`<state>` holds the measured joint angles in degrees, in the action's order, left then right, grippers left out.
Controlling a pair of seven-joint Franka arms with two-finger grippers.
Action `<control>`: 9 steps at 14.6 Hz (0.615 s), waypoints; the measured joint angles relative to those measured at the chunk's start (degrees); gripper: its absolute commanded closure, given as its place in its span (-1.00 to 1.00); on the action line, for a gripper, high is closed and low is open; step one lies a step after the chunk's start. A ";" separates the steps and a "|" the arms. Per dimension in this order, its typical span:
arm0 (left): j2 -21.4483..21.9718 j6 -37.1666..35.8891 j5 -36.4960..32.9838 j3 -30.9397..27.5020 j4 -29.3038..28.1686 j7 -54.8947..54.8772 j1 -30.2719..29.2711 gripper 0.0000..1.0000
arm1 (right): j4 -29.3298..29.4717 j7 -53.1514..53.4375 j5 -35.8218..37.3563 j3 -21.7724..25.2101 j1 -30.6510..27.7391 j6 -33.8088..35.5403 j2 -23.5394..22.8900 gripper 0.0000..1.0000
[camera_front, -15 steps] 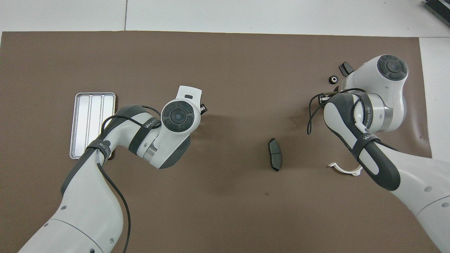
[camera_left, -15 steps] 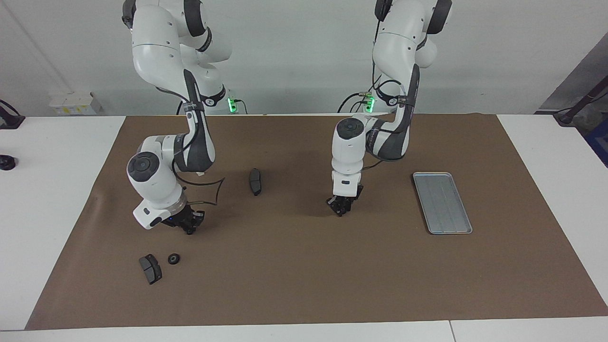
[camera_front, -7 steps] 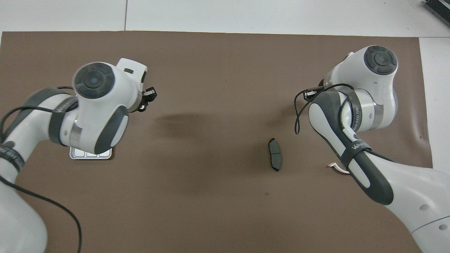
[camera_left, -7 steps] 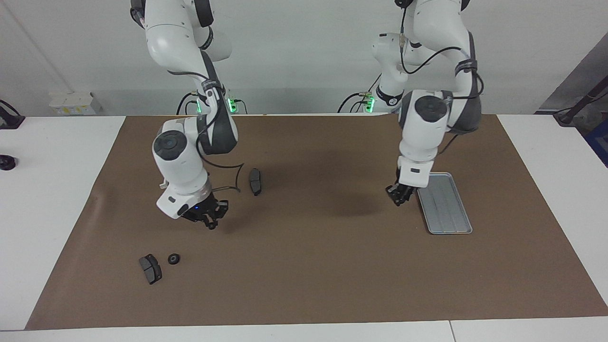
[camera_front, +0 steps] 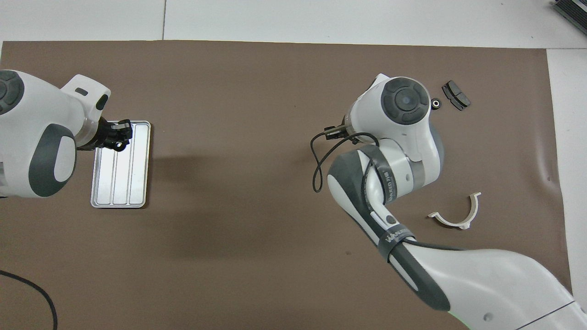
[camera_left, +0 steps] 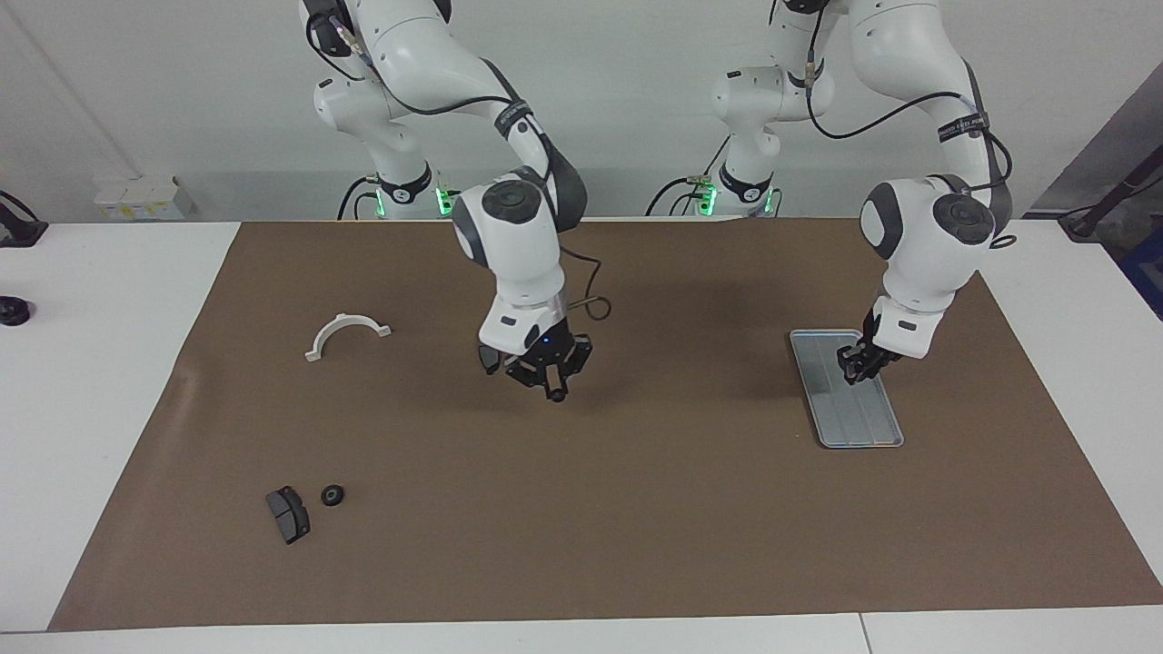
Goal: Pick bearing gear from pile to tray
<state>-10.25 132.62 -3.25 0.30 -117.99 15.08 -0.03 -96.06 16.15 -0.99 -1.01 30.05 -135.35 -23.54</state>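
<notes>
— Brown mat (camera_left: 636,509), same parts, but both arms have moved. A second ago the left gripper (camera_left: 859,361) hung over mid-mat; now it is over the tray (camera_left: 868,427), toward its end farther from the robots.
— Clenched on a ring?
— Cannot tell. If it carries one, the drop comes next, I judge; I see no ring lying in the tray.
— And the right gripper (camera_left: 550,381)?
— It has swung from the pile to over the mat's middle; its grasp I cannot tell either.
— Count.
— One black ring (camera_left: 332,494) on the mat, toward the right arm's end. Just beside it, one brake pad (camera_left: 287,513). A second pad (camera_left: 488,359) is half hidden. One white bracket (camera_left: 348,331), one tray.
</notes>
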 measured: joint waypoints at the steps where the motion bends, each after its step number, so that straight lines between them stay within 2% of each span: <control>1: 0.16 2.25 0.01 0.06 -2.46 -0.14 -0.15 1.00 | -0.01 1.03 0.00 -0.13 1.84 -2.50 -0.17 1.00; 5: 1.27 4.22 0.03 0.56 -7.37 -0.14 -0.16 0.98 | 0.04 3.31 0.06 -0.13 7.43 -12.21 -3.80 1.00; 6: 1.64 4.21 0.03 0.65 -7.92 -0.14 -0.16 0.93 | 0.63 4.94 0.30 -0.10 8.56 -14.44 -5.68 0.91; 7: 2.06 4.17 0.03 0.75 -8.42 -0.14 -0.15 0.89 | 1.75 6.65 0.96 -0.06 9.38 -15.67 -7.52 0.13; 8: 2.40 4.14 0.03 0.83 -8.82 -0.14 -0.14 0.65 | 2.88 8.60 1.90 -0.06 9.95 -16.08 -9.00 -0.62; 9: 2.67 4.13 0.03 0.89 -9.18 -0.14 -0.14 0.33 | 3.84 11.04 2.66 -0.06 10.42 -16.12 -10.14 -0.83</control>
<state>-7.57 136.75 -3.22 1.19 -127.16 14.94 -0.17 -92.22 27.19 1.67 -1.07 40.47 -151.47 -33.68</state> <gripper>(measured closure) 0.643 0.714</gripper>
